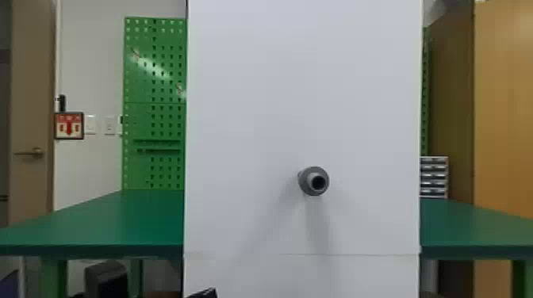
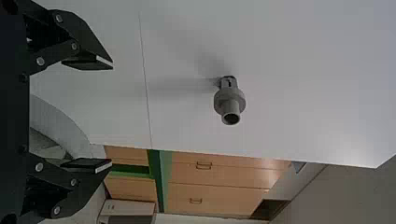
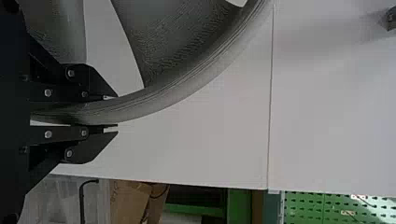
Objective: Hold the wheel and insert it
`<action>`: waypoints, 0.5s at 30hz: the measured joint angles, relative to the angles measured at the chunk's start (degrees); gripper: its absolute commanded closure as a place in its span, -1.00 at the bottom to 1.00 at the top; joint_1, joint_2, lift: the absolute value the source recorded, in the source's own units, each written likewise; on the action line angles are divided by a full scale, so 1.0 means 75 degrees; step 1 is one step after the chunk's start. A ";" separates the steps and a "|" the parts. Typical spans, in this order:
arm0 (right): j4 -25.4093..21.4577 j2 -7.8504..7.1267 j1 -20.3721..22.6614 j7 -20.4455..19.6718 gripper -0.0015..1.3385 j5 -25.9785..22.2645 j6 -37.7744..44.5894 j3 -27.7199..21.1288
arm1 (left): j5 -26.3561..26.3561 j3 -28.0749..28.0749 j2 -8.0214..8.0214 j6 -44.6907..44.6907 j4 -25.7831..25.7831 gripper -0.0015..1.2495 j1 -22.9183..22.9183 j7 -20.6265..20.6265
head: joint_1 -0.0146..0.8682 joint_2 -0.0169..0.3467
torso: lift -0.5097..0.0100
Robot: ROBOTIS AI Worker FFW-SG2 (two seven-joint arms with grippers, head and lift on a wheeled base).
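Between the flat fingers of the right gripper: the rim of the grey wheel, pinched from both sides, fingers drawn in close against it. Rim runs back between the fingers and curves away past their tips; broad spokes lie to one side of the grip, on the wheel's inner side.

Left gripper pokes a black tip in at the head view's bottom edge, in front of the white panel. In its own wrist view its fingers stand wide apart, nothing pinched. A curved part of the wheel shows through that gap, farther off, apart from both fingers.

Out from the grips: grey peg, collared, hollow at its end, standing out from the upright panel above the horizontal seam. Peg end bare; wheel apart from it, lower down, held in front of the panel. Soft shadows fall on the panel below the peg.

Farther out: green table reaching to either side behind the panel. Green pegboard at back left, red and white sign on the wall beside it, door at far left. Small drawer unit on the table at right. Right wrist view also takes in a cardboard box beyond the panel's edge, beside a clear bin.
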 measured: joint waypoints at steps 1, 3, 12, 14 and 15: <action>-0.0085 -0.0012 -0.0022 0.0000 0.51 -0.0006 0.0104 0.0012 | 0.0000 -0.0001 0.0003 0.0000 0.0000 -0.20 -0.0003 0.0000 | -0.97 -0.82 | -0.93; -0.0287 -0.0045 -0.0071 0.0000 0.51 -0.0029 0.0354 0.0049 | 0.0000 -0.0002 0.0011 0.0000 0.0000 -0.19 -0.0007 0.0000 | -0.97 -0.82 | -0.93; -0.1133 -0.0248 -0.0343 0.0000 0.51 -0.0232 0.1562 0.0236 | 0.0010 -0.0013 0.0045 0.0000 0.0004 -0.19 -0.0023 0.0000 | -0.97 -0.82 | -0.93; -0.1372 -0.0307 -0.0435 0.0000 0.51 -0.0290 0.1895 0.0269 | 0.0015 -0.0015 0.0046 0.0000 0.0004 -0.19 -0.0030 0.0000 | -0.97 -0.82 | -0.93; -0.1480 -0.0327 -0.0476 0.0000 0.51 -0.0307 0.2039 0.0280 | 0.0018 -0.0015 0.0046 0.0000 0.0004 -0.19 -0.0031 0.0000 | -0.97 -0.82 | -0.93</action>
